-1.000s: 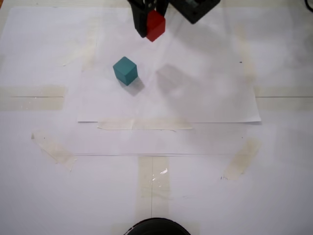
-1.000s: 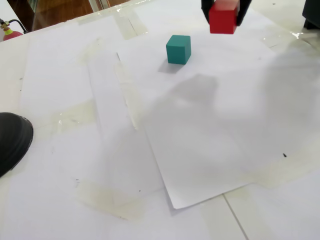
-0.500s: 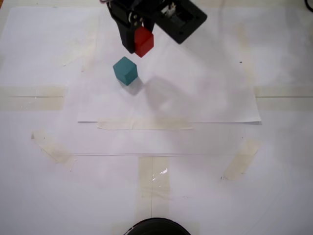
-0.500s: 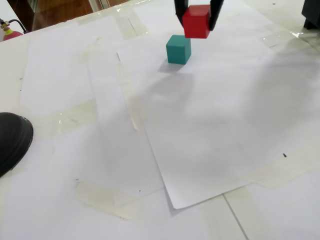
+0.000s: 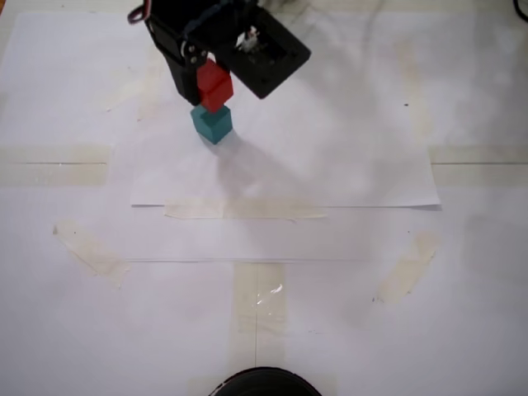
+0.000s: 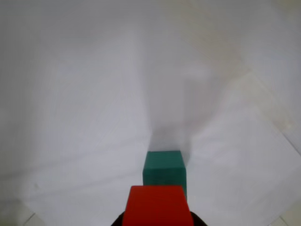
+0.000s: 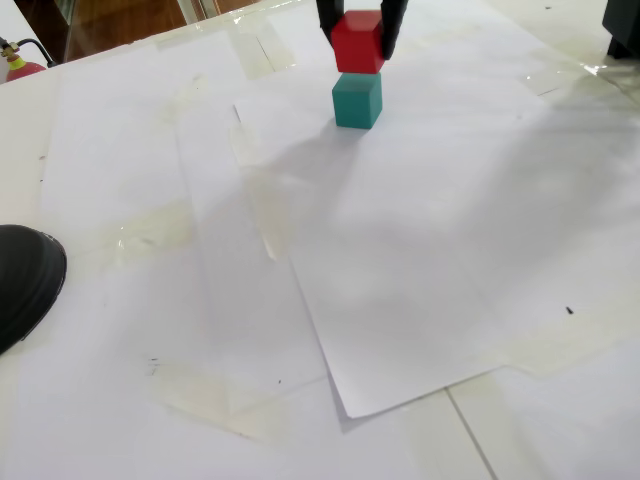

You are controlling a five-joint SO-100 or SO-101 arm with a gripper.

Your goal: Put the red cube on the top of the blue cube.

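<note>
Two cubes matter here, and we have one of them in hand: the red cube (image 7: 357, 41) is clamped between the two black fingers of our pincer (image 7: 359, 38), which grips it by opposite side faces. It hangs just above the blue cube (image 7: 357, 99), which sits flat on the white paper (image 7: 420, 250) taped over the bench (image 7: 90, 300). In a fixed view the red cube (image 5: 214, 85) overlaps the rear edge of the blue cube (image 5: 212, 124); in the wrist view the red cube (image 6: 157, 205) lies nearer the camera than the blue cube (image 6: 163, 168). Whether the two already touch, we cannot tell.

We judge both cubes light, rigid and matte, so the side grip should hold without slipping and nothing here is fragile. Being light, the lower cube could skid on the paper if we come down off-centre, so we would square the faces before letting go.
</note>
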